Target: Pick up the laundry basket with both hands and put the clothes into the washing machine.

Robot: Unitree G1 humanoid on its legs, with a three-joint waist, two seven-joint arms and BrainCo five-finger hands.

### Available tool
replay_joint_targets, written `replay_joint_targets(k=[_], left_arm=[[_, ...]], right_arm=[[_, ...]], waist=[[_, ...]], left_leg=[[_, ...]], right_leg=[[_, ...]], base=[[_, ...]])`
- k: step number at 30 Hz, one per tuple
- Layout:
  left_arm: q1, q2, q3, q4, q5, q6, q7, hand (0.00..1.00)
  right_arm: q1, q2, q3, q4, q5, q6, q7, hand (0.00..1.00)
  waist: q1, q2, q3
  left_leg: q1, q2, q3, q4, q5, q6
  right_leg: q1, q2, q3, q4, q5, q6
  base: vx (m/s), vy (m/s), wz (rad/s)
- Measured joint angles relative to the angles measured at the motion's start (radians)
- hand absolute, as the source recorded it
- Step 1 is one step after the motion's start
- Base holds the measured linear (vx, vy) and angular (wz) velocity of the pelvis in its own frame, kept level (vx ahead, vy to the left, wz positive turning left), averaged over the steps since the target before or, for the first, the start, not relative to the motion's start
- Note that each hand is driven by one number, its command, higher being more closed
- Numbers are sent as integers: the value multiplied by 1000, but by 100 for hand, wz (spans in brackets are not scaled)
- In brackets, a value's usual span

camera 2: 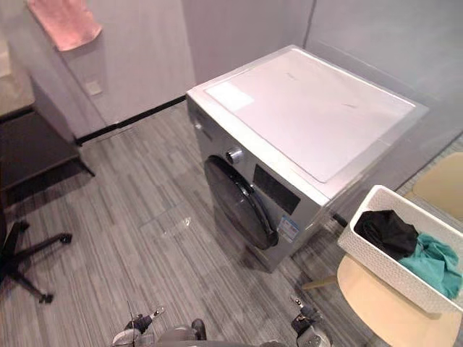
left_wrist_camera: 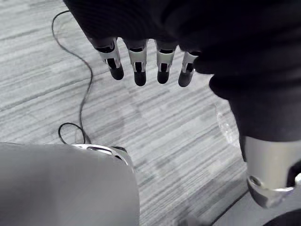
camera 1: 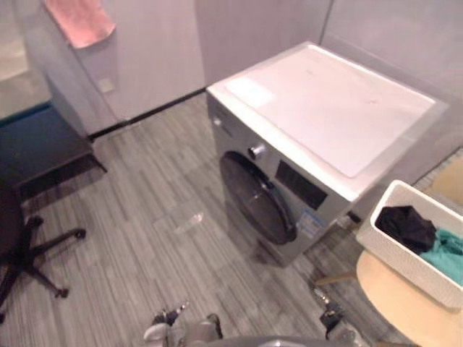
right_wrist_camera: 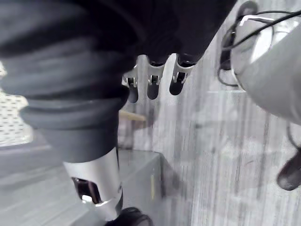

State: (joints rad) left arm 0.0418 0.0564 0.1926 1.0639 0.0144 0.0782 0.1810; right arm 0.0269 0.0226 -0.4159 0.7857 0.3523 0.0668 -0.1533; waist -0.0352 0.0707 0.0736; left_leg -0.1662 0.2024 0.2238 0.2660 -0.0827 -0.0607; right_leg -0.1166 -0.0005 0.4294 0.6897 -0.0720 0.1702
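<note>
The left hand [left_wrist_camera: 137, 59] hangs over the grey striped floor [camera 1: 145, 238] with its fingers straight and loosely spread, and it holds nothing. The right hand [right_wrist_camera: 153, 82] hangs the same way, its fingers straight, its thumb apart and nothing in its grasp. Past its fingers the right wrist view catches a patch of perforated white wall (the basket's side, by the look of it).

The laundry basket [camera 2: 376, 253] is white and stands at the near right on a round-seated pale wooden chair [camera 2: 376, 311], apart from both hands. In it lie a black garment [camera 2: 387, 233] on the left and a teal garment [camera 2: 438, 264] on the right, the two touching.

Just left of the basket is the washing machine [camera 1: 304, 144], a silver-grey front loader with a flat white top, set at an angle to the view. Its round dark door [camera 1: 257, 199] is shut and faces the near left, with a knob [camera 1: 256, 151] above it. The basket's left corner sits close to the machine's near right corner.

Open floor lies before the door. At the far left a dark desk [camera 1: 36, 144] stands against the wall, with the black star base of an office chair [camera 1: 29, 249] nearer. A pink towel [camera 1: 79, 20] hangs on the far wall above them.
</note>
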Motion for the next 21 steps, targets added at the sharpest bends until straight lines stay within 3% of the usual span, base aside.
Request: replay_joint_targets(k=[1,2,3,4,5,8,11,16,21], left_arm=[[2,3,1,1,1,0,1,0],[10,5,6,4,3,1,1,0],[8,5,11,4,4,1,1,0],[2,9,17,4,7,0,2,0],[0,37,18,2,8,-4,1,0],[-24,-14,26,0,9,1,0,0],[-21,-21,35,2,20,4,5,0],[-22,-17,28,2,46,5,7,0],[-27,-14,-7,-17,45,4,16,0]], right_arm=[[-5,1,31,-41,0,-1,0,0],[-10,1,78,-121,-2,-3,-1,0],[-17,2,93,-150,-7,-7,-1,0],[-38,3,122,-184,-14,-18,-4,0],[-48,11,139,-219,-24,-22,-10,0],[-64,-45,109,-304,-61,-24,-31,0],[-72,-99,112,-383,-81,-25,-43,0],[-79,-160,161,-479,-127,-48,-42,0],[-61,-166,363,-608,-156,-61,13,0]], waist=[[1,-11,1],[3,-11,7],[3,-19,8],[6,-48,15],[2,-105,19],[-1,-52,60],[2,-21,62],[0,-22,63],[4,-14,86]], left_leg=[[17,14,28,-16,8,-10],[42,29,78,-40,10,-13],[50,36,97,-45,11,-15],[66,43,134,-51,16,-24],[71,4,134,-64,17,-47],[75,28,27,-111,12,-67],[94,30,17,-179,63,-81],[105,13,-1,-213,85,-104],[53,-8,-14,-231,116,-95]], right_leg=[[-45,-3,-37,19,-80,-14],[-111,-39,-140,-30,-148,-20],[-137,-63,-203,-84,-152,-26],[-146,-94,-329,-253,-125,-46],[-125,-109,-374,-429,-11,-51],[-114,-68,-407,-410,-35,-81],[-116,-46,-426,-416,-30,-89],[-104,-65,-449,-436,-29,-88],[-121,-85,-464,-503,13,-79]], base=[[-22,-185,-131],[-16,-149,-97],[9,-243,-102],[31,-316,-61],[26,-322,-37],[22,-228,22],[33,-119,6],[27,9,15],[-15,39,11]])
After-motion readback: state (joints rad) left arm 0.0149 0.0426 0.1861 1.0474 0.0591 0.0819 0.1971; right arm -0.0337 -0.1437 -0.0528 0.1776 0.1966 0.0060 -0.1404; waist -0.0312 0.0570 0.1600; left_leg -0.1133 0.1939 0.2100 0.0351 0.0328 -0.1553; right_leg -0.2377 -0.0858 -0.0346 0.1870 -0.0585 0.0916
